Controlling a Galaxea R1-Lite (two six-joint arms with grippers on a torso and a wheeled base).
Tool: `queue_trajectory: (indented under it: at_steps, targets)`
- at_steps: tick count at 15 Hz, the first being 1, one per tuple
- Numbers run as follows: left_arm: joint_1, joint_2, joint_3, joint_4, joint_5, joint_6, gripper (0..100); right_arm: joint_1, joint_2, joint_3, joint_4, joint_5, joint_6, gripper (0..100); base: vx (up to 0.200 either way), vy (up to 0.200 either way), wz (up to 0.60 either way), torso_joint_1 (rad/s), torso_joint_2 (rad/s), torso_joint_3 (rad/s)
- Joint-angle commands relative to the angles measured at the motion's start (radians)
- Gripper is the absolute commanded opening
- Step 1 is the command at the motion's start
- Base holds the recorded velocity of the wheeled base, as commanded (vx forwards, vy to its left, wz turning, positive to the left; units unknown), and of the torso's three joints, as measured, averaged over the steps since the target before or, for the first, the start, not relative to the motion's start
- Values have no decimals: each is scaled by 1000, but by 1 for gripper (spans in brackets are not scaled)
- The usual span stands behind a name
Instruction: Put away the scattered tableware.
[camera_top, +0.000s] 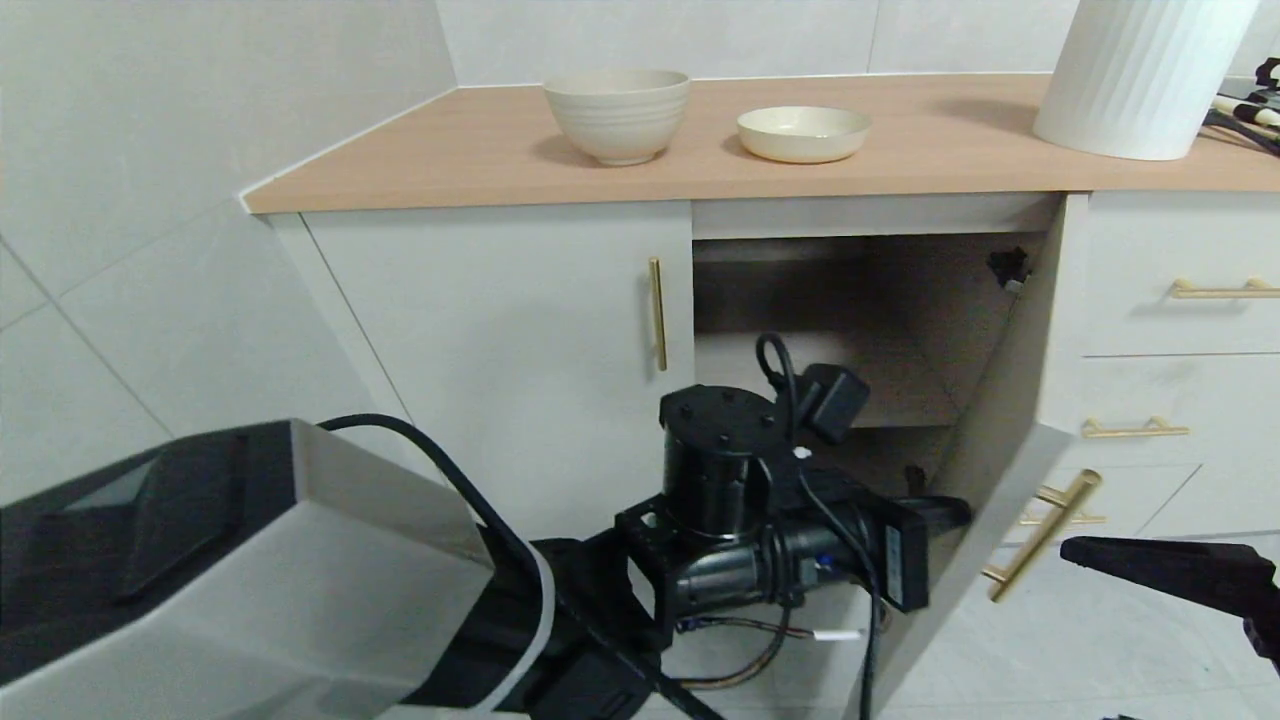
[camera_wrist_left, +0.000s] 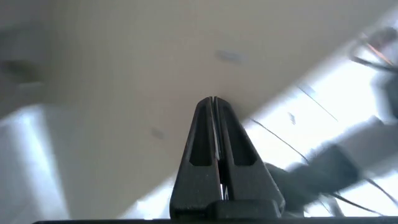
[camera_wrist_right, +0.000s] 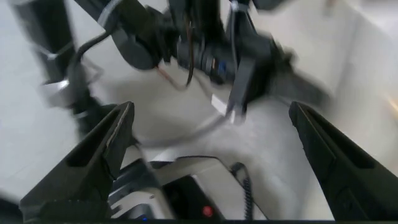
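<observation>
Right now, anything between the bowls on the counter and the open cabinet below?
Nothing visible: the door is swung open. Left hand, shut, sits low by the door, below the ribbed bowl and shallow bowl.

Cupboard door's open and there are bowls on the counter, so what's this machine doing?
A two-armed robot is tidying tableware, but neither gripper holds anything right now. A ribbed bowl and a shallow dish sit on the wooden counter. Below them a cabinet door stands open, showing a bare shelf. The left gripper, shut, is low by that open door. The right gripper is open, off to the right.
</observation>
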Motion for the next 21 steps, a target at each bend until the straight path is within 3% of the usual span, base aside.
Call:
queue_trajectory:
  at_steps: [1,3,5,7,10,12,13,14,15,18,21]
  targets:
    - [-92,-22,14,0,6,0,0,0,-35,7,0,36,-1,100,0,0,0,0,0,0]
    - [-105,-23,32,-1,10,0,0,0,-45,13,0,53,-4,100,0,0,0,0,0,0]
    - [-86,-43,39,-6,62,-2,0,0,-41,13,0,53,-4,100,0,0,0,0,0,0]
    - [-75,-79,62,-7,72,-2,0,0,-36,13,0,53,-4,100,0,0,0,0,0,0]
    - [37,-243,184,-1,72,1,0,-1,20,13,0,48,-1,100,0,0,0,0,0,0]
    - [63,-281,220,0,72,1,0,-1,40,11,0,45,-1,100,0,0,0,0,0,0]
    - [198,-454,359,54,73,32,0,-6,154,-15,-8,16,1,100,0,0,0,0,0,0]
    - [283,-540,408,117,82,84,0,-9,221,-50,-9,-15,1,100,0,0,0,0,0,0]
    - [359,-615,431,194,105,113,0,-18,286,-98,-11,-45,1,100,0,0,0,0,0,0]
    - [507,-818,428,467,177,122,0,-27,448,-240,-26,-162,-1,100,0,0,0,0,0,0]
    - [591,-941,425,608,183,125,0,-66,570,-374,-20,-231,4,100,0,0,0,0,0,0]
